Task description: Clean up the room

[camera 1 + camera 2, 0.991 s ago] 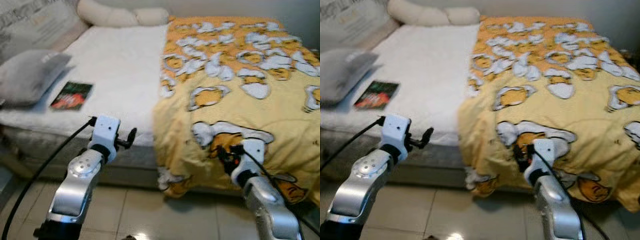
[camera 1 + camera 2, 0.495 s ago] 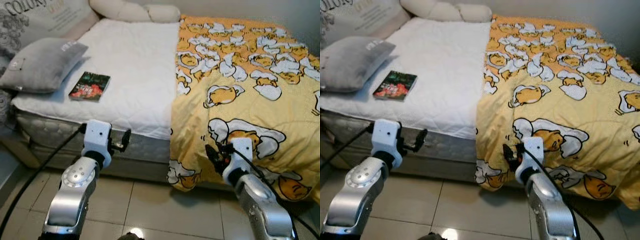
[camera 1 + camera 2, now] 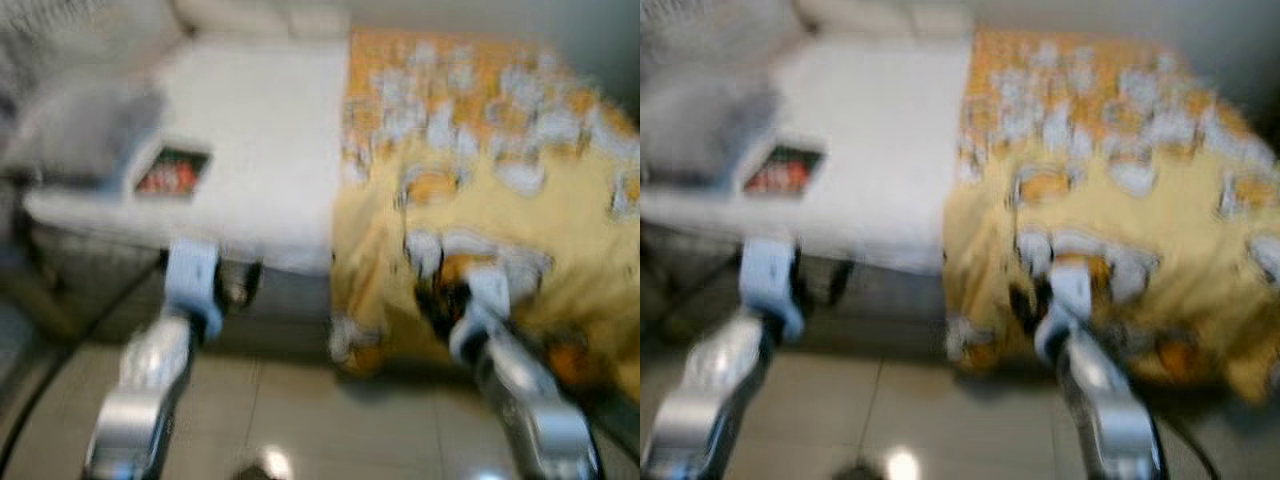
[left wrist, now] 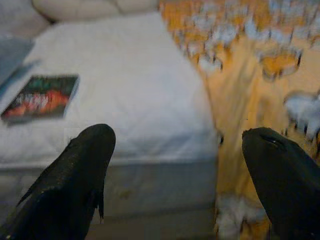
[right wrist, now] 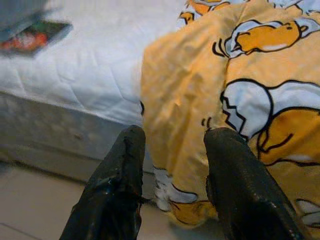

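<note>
I see a yellow blanket [image 5: 260,95] printed with white and orange cartoon egg figures, covering the right part of the bed [image 4: 145,105] and hanging over its near edge toward the tiled floor. On the bare white quilted mattress at the left lies a book [image 4: 40,96], flat, dark cover with red, beside a grey pillow [image 3: 75,135].

Two silver, rounded metal forearms, each capped by a white boxy wrist block. Black cable trailing off the left arm's outer side. Left gripper [image 4: 175,175]: two long black fingers [image 4: 75,185], matte and faintly textured, rounded at the tips. Right gripper [image 5: 175,170]: same black, grainy fingers [image 5: 235,185], blunt-tipped.
</note>
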You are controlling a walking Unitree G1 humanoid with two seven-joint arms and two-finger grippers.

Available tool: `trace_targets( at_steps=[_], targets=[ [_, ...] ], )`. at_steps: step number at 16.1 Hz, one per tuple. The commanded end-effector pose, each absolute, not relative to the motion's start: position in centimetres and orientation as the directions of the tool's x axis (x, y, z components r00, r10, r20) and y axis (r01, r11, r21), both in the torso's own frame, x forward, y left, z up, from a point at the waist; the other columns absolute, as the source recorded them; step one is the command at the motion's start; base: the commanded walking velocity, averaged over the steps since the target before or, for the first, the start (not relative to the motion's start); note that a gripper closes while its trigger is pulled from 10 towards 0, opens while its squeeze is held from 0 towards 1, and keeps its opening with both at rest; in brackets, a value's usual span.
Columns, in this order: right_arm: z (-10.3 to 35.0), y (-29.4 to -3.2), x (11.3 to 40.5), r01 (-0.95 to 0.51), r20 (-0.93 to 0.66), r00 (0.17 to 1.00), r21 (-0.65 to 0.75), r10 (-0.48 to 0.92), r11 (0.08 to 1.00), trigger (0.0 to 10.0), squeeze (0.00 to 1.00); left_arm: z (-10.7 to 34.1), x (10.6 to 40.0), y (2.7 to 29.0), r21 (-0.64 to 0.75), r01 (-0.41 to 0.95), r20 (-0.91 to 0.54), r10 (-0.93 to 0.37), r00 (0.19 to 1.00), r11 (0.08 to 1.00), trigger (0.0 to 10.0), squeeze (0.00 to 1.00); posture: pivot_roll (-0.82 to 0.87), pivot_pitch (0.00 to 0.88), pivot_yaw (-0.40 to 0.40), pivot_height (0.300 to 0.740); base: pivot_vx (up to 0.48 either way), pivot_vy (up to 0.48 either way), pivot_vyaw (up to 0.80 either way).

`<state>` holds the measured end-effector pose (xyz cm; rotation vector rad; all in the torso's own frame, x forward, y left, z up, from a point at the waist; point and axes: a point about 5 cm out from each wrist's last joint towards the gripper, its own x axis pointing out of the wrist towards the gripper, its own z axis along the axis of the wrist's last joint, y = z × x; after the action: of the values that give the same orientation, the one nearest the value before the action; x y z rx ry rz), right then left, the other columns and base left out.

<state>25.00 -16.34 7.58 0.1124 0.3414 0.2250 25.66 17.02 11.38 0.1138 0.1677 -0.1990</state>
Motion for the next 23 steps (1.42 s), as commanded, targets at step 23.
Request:
trace_targets(
  at_steps=[23],
  targets=[
    [8.0, -15.7, 26.4, -0.233, -0.301, 0.916, 0.135, 0.264, 0.963, 10.0, 0.00, 12.2, 26.8, 17.3, 0.124, 0.240, -0.166, -0.218, 0.962, 0.963, 10.0, 0.00, 0.02, 0.000, 0.010, 0.740, 0.289, 0.000, 0.00]
  ],
)
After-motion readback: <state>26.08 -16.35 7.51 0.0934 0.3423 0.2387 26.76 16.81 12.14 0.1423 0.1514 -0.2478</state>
